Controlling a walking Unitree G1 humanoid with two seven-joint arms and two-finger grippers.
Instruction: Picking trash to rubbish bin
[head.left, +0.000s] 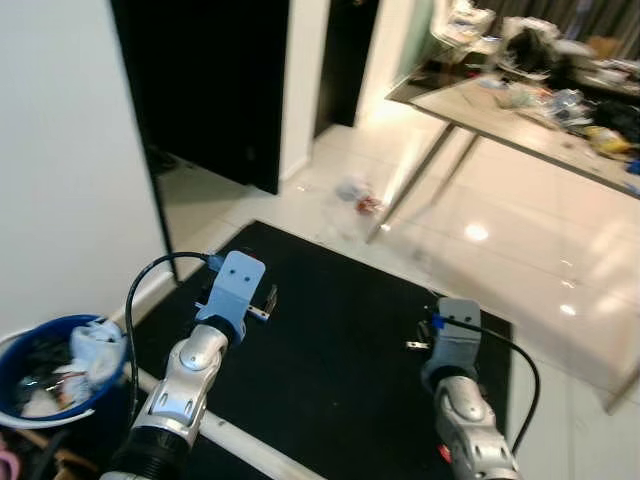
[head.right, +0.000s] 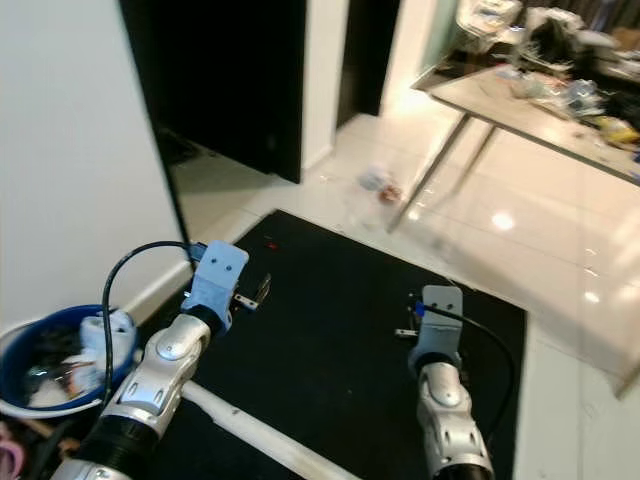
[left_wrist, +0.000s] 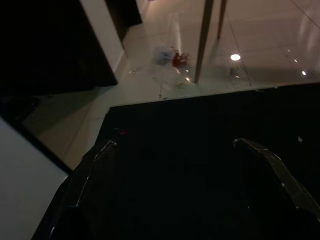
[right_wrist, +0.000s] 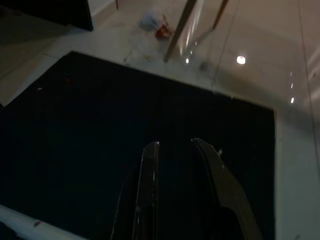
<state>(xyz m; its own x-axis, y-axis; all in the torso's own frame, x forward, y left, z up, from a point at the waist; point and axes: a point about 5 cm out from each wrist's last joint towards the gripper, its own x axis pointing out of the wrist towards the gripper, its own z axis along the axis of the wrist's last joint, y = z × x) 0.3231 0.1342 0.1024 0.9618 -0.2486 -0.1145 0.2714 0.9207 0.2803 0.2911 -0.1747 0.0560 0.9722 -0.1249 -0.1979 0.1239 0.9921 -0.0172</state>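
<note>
Grippers first, nearest us: our left gripper (left_wrist: 175, 165) hangs over the black mat (head.left: 340, 330) with its fingers spread wide and nothing between them; our right gripper (right_wrist: 175, 175) hangs over the same mat, fingers nearly together with a narrow gap, also empty. At the mat's near left corner sits the blue rubbish bin (head.left: 20, 400), already holding crumpled waste, against the white wall (head.left: 60, 150). Beyond the mat's far edge, on the glossy tile floor (head.left: 500, 250), lies the trash (head.left: 358, 196): a small pale crumpled wrapper with a red bit beside it, just by the foot of the table leg (head.left: 410, 185). From the mat's centre it lies straight ahead, roughly midway between our arms; we judge neither arm clearly nearer, and both well short. No long axis can be made out; the blur hides its shape. We judge turning to the right comes before any reach.
</note>
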